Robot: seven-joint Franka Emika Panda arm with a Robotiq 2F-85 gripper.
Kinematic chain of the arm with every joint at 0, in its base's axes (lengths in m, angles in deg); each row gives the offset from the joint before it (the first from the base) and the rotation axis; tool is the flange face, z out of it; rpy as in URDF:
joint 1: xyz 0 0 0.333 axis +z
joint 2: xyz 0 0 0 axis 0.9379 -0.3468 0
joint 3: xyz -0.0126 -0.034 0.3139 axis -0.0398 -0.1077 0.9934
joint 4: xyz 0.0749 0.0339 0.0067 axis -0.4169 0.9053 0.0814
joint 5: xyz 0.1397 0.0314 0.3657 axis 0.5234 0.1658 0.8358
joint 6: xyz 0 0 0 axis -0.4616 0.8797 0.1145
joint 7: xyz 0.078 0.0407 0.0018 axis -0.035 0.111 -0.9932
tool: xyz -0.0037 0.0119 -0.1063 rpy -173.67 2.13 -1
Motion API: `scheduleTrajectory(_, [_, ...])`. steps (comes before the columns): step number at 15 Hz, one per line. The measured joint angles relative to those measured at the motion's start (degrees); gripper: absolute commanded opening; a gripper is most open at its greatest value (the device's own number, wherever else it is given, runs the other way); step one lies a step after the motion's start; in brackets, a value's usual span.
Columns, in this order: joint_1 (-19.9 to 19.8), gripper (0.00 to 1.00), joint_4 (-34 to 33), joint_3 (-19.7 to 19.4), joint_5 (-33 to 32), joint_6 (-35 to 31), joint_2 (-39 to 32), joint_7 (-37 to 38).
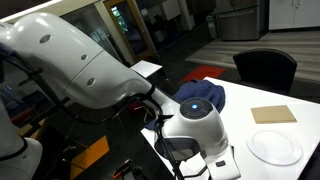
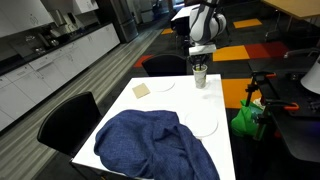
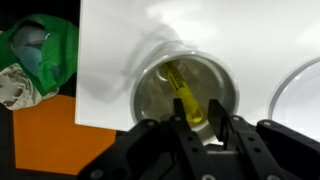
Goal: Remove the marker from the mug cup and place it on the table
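Observation:
The white mug cup stands on the white table near its edge. The yellow marker leans inside the cup, its upper end between my fingertips. My gripper is right above the cup, and its fingers are partly open, with a gap beside the marker. In an exterior view the gripper hangs straight down over the cup at the far end of the table. In the exterior view from behind the arm, the arm hides the cup and marker.
A blue cloth covers the near end of the table. A tan board and white plates lie between the cloth and the cup. A plate rim is close beside the cup. A green bag lies on the floor off the table edge. Black chairs stand around.

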Motion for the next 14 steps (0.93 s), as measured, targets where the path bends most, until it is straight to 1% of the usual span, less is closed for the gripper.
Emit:
scheduleTrajectory(8, [-0.1, 0.33, 0.3, 0.0, 0.0, 1.8, 0.2, -6.2])
scheduleTrajectory(14, [-0.3, 0.33, 0.3, -0.1, 0.0, 1.9, 0.2, -8.5])
